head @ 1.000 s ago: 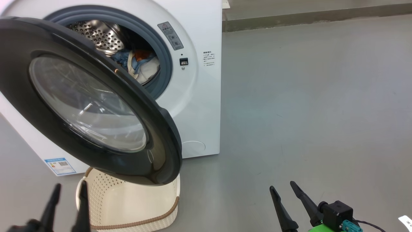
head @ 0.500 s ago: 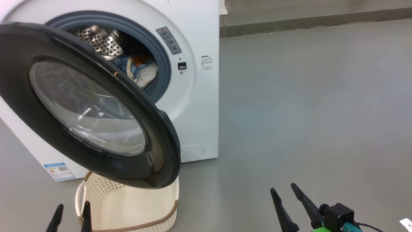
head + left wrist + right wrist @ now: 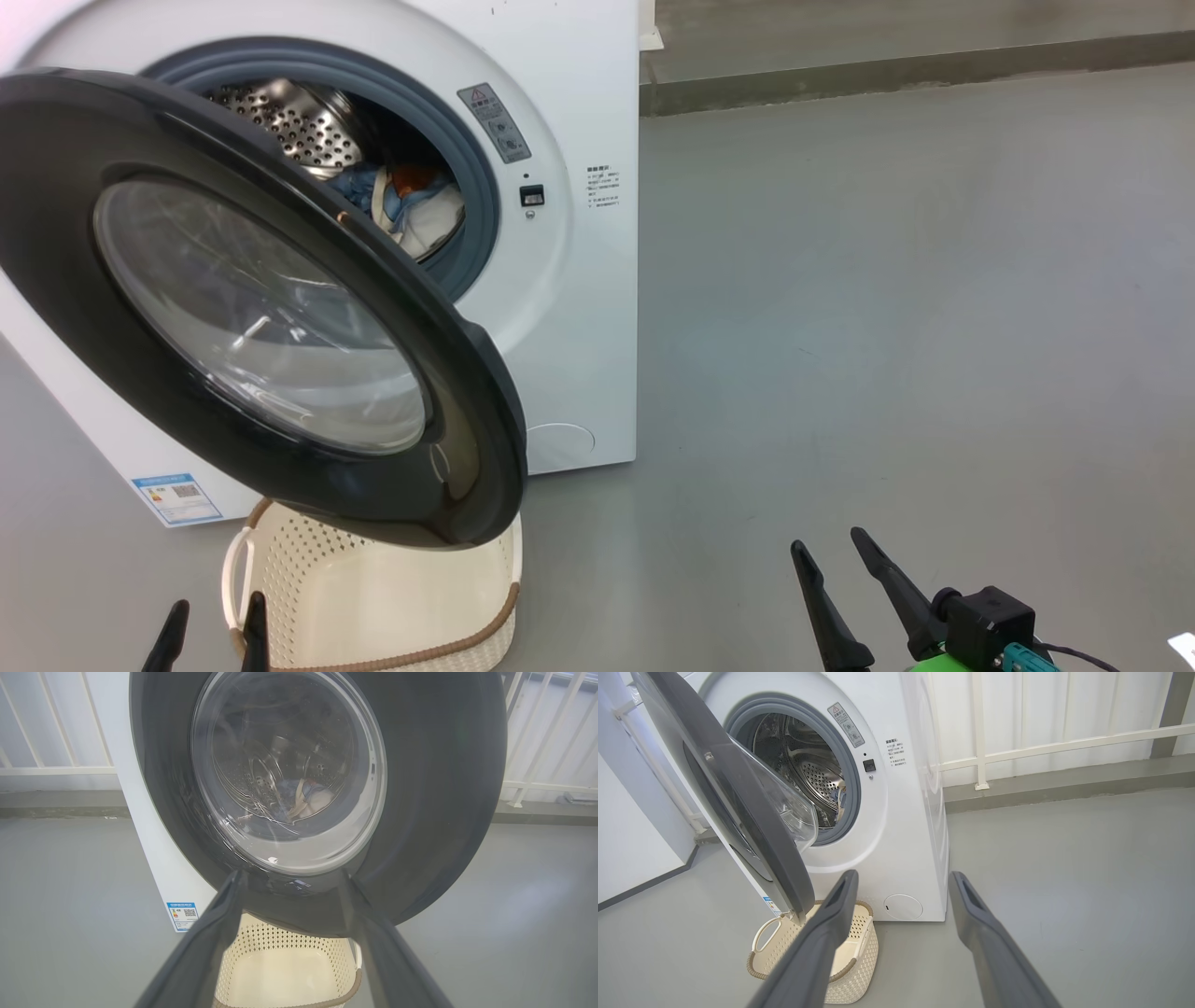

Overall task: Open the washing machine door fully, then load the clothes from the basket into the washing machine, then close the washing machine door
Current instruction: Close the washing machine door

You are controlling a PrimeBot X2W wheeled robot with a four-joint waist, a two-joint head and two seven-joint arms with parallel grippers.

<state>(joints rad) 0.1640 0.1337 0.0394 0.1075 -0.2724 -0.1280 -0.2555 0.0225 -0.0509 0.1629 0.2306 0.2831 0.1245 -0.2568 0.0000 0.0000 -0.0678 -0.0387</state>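
From the head, we are seeing the clothes (image 3: pixel 411 201) lying inside the washing machine (image 3: pixel 579 280) and the basket (image 3: pixel 289 560) sitting empty beneath the partly open washing machine door (image 3: pixel 261 308). We are judging loading done and closing left. The left gripper (image 3: pixel 216 605) and right gripper (image 3: pixel 826 539) are hanging spread and empty. Through the left wrist, the door glass is blurring the clothes. From the right wrist, the door is covering one corner of the basket.

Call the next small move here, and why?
Likely bring the right gripper up to the outer face of the washing machine door and push it shut. The basket looks empty, the clothes lie in the drum, and the door stands open. That gripper is open, empty and faces the machine's front.
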